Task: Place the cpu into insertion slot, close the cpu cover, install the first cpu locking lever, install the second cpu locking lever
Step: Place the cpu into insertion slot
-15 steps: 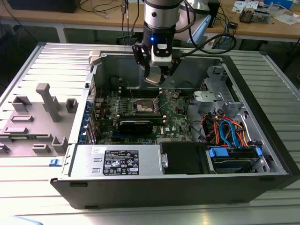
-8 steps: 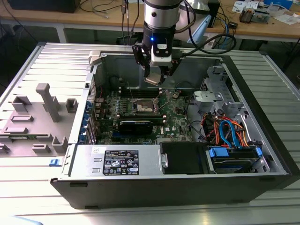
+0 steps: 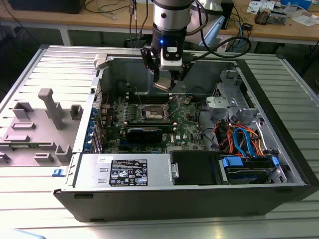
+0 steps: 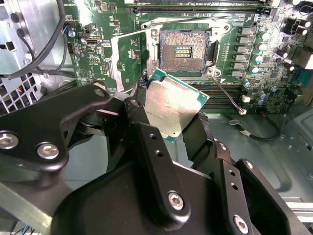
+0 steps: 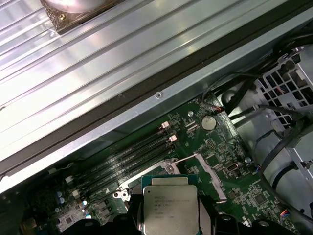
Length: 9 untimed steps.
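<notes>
A: End effector, what's it got?
B: Black two-finger end effector, closed part-way on the small flat square cpu with the silvery-beige metal top. It pinches two opposite edges. The chip is off the board, not seated.

A: Where is it against the target?
B: In the exterior view it hangs at upper centre of the frame, above and a bit behind the square insertion slot with the dark centre and silvery rim. The slot is bare. The thin silvery cpu cover frame looks swung open beside it.

A: Doing it well?
B: My call: the chip sits skewed to the socket in the second wrist view, so square it up and level it. Then go straight down and let go with no push, as the contacts look delicate. Keep clear of the thin wire lever.

A: Arm pose?
B: Silver-and-black wrist at top centre, pointing nearly straight down into the open dark computer case on the ribbed metal counter.
</notes>
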Each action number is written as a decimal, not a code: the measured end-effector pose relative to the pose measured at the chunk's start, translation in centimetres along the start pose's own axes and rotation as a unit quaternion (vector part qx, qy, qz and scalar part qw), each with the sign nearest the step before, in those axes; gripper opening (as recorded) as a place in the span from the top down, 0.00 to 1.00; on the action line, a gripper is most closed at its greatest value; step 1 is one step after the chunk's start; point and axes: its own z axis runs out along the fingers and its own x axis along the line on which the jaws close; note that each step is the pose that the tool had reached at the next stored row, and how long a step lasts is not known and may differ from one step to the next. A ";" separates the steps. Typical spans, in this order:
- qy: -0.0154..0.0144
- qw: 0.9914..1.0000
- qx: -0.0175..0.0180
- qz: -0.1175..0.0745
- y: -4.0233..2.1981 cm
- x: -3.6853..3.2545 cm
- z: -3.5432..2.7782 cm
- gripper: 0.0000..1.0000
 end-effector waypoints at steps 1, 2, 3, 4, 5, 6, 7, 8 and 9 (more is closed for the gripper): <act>0.000 1.000 0.000 0.000 0.00 0.00 0.01 0.45; 0.000 1.000 0.000 0.001 0.00 0.00 0.01 0.45; 0.000 1.000 0.000 0.001 0.00 0.00 0.02 0.45; 0.000 1.000 0.000 0.002 0.00 0.00 0.04 0.45; 0.000 1.000 0.000 0.002 0.00 0.00 0.04 0.45; 0.000 1.000 0.000 0.002 0.00 0.00 0.04 0.45; 0.000 1.000 0.000 0.003 0.00 0.00 0.05 0.45; 0.000 1.000 0.000 0.003 0.00 0.00 0.05 0.45; 0.000 1.000 0.000 0.003 0.00 0.00 0.05 0.45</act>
